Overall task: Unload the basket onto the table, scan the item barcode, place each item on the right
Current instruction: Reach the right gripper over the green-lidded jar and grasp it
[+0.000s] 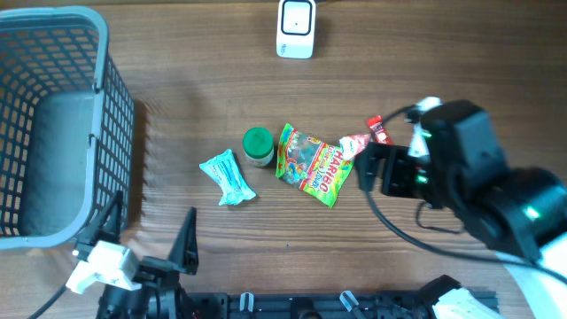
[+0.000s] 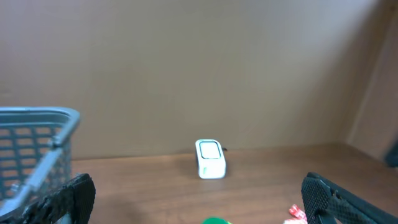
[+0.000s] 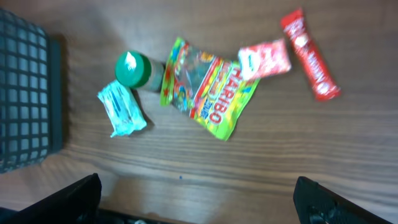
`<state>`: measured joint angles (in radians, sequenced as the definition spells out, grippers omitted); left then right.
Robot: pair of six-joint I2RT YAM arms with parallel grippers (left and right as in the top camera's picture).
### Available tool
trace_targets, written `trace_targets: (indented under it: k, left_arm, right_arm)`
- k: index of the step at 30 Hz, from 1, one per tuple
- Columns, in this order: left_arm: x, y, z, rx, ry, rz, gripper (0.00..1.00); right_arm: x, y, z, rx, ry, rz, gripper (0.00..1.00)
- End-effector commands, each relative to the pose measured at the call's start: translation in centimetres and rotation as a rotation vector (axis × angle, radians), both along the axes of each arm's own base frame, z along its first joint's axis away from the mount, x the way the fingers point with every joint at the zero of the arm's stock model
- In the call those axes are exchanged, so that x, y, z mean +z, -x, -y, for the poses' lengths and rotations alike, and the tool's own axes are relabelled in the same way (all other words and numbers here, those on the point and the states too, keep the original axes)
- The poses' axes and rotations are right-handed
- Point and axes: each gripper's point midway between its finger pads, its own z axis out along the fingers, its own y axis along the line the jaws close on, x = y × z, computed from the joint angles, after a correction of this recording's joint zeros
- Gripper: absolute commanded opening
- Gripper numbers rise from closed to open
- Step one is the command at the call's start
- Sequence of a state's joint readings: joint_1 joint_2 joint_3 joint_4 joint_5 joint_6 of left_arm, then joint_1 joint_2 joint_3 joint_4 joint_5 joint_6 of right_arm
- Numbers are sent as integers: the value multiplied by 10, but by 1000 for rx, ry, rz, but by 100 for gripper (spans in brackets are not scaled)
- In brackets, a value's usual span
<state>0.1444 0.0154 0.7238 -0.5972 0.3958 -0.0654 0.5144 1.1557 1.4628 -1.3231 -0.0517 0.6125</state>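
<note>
Overhead looks straight down on the tabletop (image 1: 266, 248). Left wrist sits low, facing level toward the scanner (image 2: 210, 159) and wall (image 2: 186, 74). Right wrist looks down from closer, and shares the Haribo bag (image 3: 208, 87) with overhead.

Mock shop checkout on a wooden table (image 1: 399, 53): grey shopping basket (image 1: 115, 133), barcode scanner (image 1: 296, 28) (small, white), Haribo sweets bag (image 1: 312, 165).

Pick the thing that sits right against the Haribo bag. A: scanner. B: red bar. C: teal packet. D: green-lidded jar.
D: the jar sits against the bag at its edge, while the teal packet, red bar and scanner lie apart from it.
</note>
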Motion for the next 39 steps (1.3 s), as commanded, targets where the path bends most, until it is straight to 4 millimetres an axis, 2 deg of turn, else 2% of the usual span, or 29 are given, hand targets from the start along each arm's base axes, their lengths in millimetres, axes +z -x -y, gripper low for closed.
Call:
trace_targets:
  k: [1,2,4,6,8,11,13,15,17,19,22,28,33,35,36,37,39]
  left_arm:
    - [-22,-4,18,-121,-11,-52,100]
    - [-26,-5,22,-142,-16,-59,100]
    - [-35,-7,27,-181,-45,-67,100]
    - [-45,-10,32,-217,-75,-80,100]
    - [-64,-16,36,-249,-76,-124,100]
    - [-92,-28,32,-225,-68,-193,100]
    - [-110,-39,20,-146,-57,-241,100]
    - [-117,-44,10,-84,-56,-262,100]
    - [-124,-49,0,-19,-17,-290,100]
    - [-139,-54,-13,61,45,-345,100]
    - [-171,-57,-30,168,107,-448,100]
    - [-188,-57,-31,180,120,-498,100]
    - [-199,-52,-35,208,112,-544,100]
    - [-200,-52,-35,207,112,-546,100]
    - [-201,-52,-35,208,112,-549,100]
    - [-202,-51,-35,208,111,-555,100]
    - [-209,-48,-35,210,108,-589,100]
  right_arm:
    - [-25,-7,-31,-23,-1,-131,99]
    - [-31,-9,-37,-13,7,-147,99]
    - [-48,-19,-68,46,-29,-199,100]
    - [-56,-26,-86,74,-70,-227,100]
    - [-66,-36,-105,100,-119,-252,100]
    - [-70,-46,-134,152,-219,-272,100]
    - [-71,-56,-144,166,-249,-249,100]
    - [-71,-65,-149,165,-258,-218,100]
    - [-76,-75,-144,88,-238,-208,100]
    - [-87,-84,-138,1,-205,-216,100]
    - [-104,-91,-142,-36,-197,-247,99]
    - [-125,-103,-151,-68,-174,-297,99]
    - [-114,-108,-156,-228,-247,-364,99]
    - [-108,-105,-167,-183,-296,-386,100]
    - [-102,-103,-176,-92,-322,-368,100]
    - [-101,-103,-178,-33,-317,-348,100]
    - [-101,-109,-176,-32,-299,-308,100]
